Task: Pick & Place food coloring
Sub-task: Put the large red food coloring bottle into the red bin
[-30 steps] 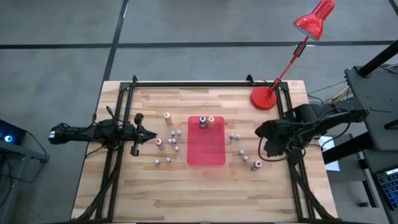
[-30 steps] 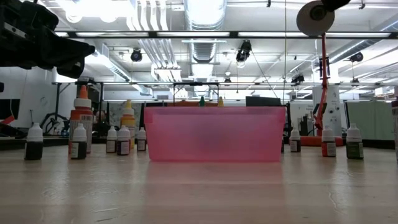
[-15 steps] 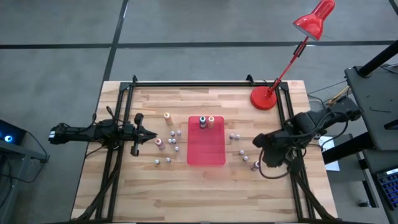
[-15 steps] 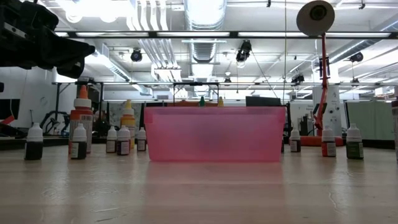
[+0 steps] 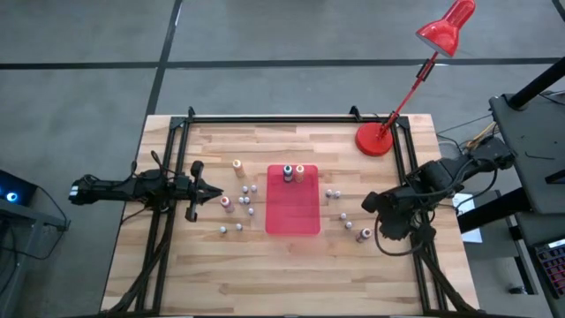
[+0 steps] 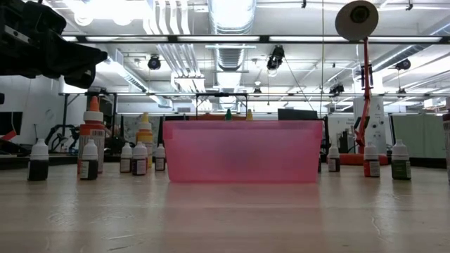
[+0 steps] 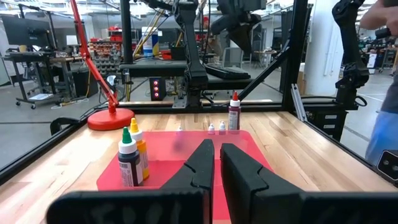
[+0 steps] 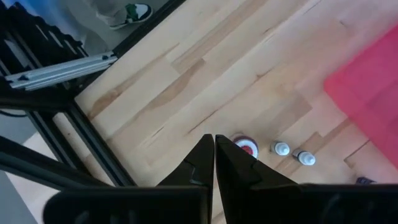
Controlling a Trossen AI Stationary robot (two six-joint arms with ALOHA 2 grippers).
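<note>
Several tiny food coloring bottles stand on the wooden table on either side of a flat red tray [image 5: 293, 212]. One group stands left of the tray [image 5: 227, 203] and another right of it [image 5: 344, 216]. Two bottles, one dark [image 5: 289, 173] and one orange [image 5: 299, 172], stand on the tray's far end. My right gripper [image 5: 365, 205] is shut and points down over the right group. In the right wrist view [image 8: 213, 148] its tips show beside a red-capped bottle [image 8: 245, 147]. My left gripper [image 5: 219, 189] waits level, shut, left of the tray.
A red desk lamp stands with its round base [image 5: 375, 140] on the far right corner. Black frame rails [image 5: 168, 177] run along the left, right and far edges. In the low view the tray wall [image 6: 242, 151] hides the middle of the table. Bare wood lies toward the near edge.
My right arm has moved slightly toward the table's near edge, and its gripper now points down over the bottles on the right. The left arm and all the bottles have stayed where they were.
</note>
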